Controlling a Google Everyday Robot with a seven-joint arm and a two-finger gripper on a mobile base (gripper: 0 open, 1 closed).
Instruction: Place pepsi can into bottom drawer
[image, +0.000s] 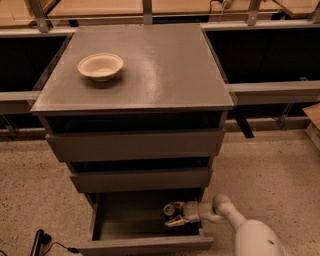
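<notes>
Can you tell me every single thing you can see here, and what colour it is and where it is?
cabinet: one, grey-brown, middle of the view
bowl: one, beige, on the cabinet top, toward its back left
upper drawers: two, grey-brown, stacked above the lowest one
bottom drawer: one, grey-brown, pulled open at the foot of the cabinet
pepsi can: one, dark blue with a silver top, inside the bottom drawer on its right side
cable: one, black, on the floor at bottom left
floor: one, speckled beige, around the cabinet
arm: one, white, coming in from bottom right
gripper: one, pale, inside the bottom drawer right at the pepsi can
</notes>
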